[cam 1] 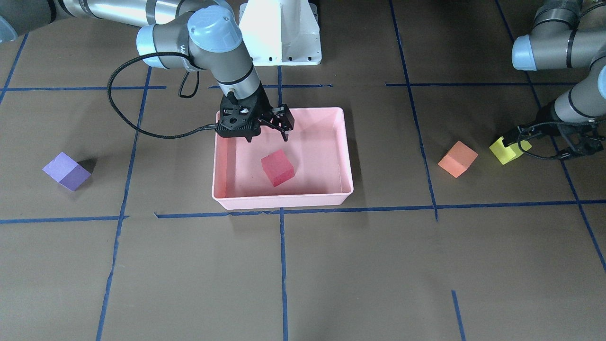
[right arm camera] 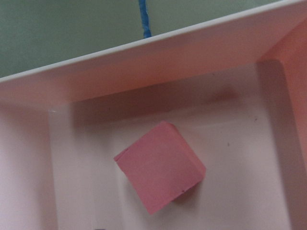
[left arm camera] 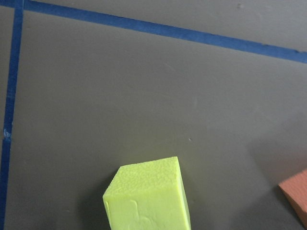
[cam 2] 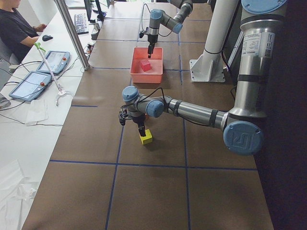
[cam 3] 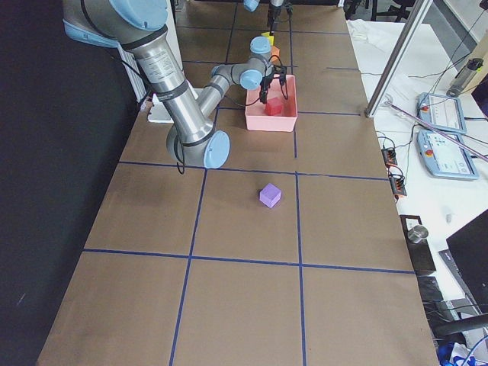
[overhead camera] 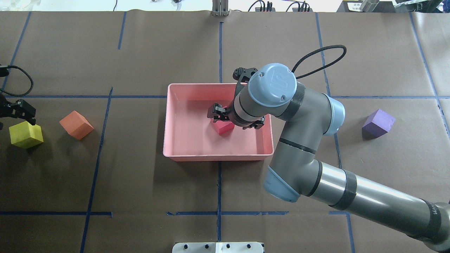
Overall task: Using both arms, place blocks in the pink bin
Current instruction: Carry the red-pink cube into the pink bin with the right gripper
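The pink bin [cam 1: 222, 156] stands mid-table. The red block [cam 1: 277, 167] lies tilted on its floor and shows in the right wrist view [right arm camera: 160, 165]. My right gripper [cam 1: 267, 137] hangs open and empty just above the block, inside the bin's outline. The yellow-green block [cam 1: 507, 150] rests on the table, and my left gripper [cam 1: 539, 143] hovers open close beside and above it without holding it. The left wrist view shows that block [left arm camera: 146, 199] at the bottom edge. The orange block [cam 1: 457, 158] lies beside it. The purple block [cam 1: 66, 171] sits alone on the other side.
The white pedestal base [cam 1: 280, 31] stands behind the bin. Blue tape lines [cam 1: 282, 265] cross the brown table. In the overhead view the right arm [overhead camera: 316, 140] reaches across the bin's right side. A side desk with tablets [cam 2: 43, 72] and a person is beyond the table.
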Tool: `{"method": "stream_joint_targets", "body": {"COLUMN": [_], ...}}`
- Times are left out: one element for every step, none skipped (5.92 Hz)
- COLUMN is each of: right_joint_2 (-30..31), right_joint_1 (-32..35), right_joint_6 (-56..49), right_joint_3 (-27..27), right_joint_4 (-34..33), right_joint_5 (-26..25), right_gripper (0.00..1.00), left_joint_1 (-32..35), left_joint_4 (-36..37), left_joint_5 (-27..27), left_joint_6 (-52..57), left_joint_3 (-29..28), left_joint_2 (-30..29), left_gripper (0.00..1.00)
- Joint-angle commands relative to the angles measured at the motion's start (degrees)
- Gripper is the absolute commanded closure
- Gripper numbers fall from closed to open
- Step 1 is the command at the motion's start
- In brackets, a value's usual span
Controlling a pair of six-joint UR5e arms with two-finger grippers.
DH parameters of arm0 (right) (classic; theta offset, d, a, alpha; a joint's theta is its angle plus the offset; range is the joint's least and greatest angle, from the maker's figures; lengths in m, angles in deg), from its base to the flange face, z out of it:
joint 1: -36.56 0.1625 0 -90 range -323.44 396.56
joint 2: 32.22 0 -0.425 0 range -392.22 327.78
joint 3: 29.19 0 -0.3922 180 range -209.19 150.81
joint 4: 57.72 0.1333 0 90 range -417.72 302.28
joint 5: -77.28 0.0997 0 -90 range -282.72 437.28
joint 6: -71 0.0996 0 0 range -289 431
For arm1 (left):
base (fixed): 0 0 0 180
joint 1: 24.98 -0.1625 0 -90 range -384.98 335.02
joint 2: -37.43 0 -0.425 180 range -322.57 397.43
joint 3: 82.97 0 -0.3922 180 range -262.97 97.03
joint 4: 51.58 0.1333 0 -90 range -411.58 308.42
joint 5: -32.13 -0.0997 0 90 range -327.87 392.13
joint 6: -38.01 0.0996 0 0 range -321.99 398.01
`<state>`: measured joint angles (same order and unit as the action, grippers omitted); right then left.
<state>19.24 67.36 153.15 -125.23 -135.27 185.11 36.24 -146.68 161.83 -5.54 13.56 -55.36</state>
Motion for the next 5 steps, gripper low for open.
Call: {"method": "stream_joint_targets", "body": {"right_joint_2": [2.23,2.67,3.11,3.12,3.29], "right_joint_1": [0.05,0.05,-0.04,-0.04,-0.04], "right_joint_6": [-0.06,-0.06,-0.06,-0.06,-0.15], "right_joint_3": [-2.56,-3.44,-3.97,-4.06,-3.98], "right_joint_4": [0.03,-0.06,-0.06,-0.06,-0.06], "right_joint_5": [-0.08,0.0,-0.17,-0.17,-0.26], "right_gripper": [0.0,0.0,0.0,0.0,0.0], "left_joint_1": [-0.93,-1.01,-1.19,-1.19,-1.28], "left_joint_4": [-0.09,-0.18,-0.18,-2.09,-4.63], "left_joint_5": [-0.77,-0.6,-0.51,-0.42,-0.42], "left_joint_6": [-3.63,-3.73,-3.73,-3.82,-3.82], "left_joint_3": [-1.87,-2.66,-3.11,-4.59,-6.34], "left_joint_2": [-0.11,0.15,0.07,-0.11,-0.11], "left_gripper": [0.0,0.0,0.0,0.0,0.0]}}
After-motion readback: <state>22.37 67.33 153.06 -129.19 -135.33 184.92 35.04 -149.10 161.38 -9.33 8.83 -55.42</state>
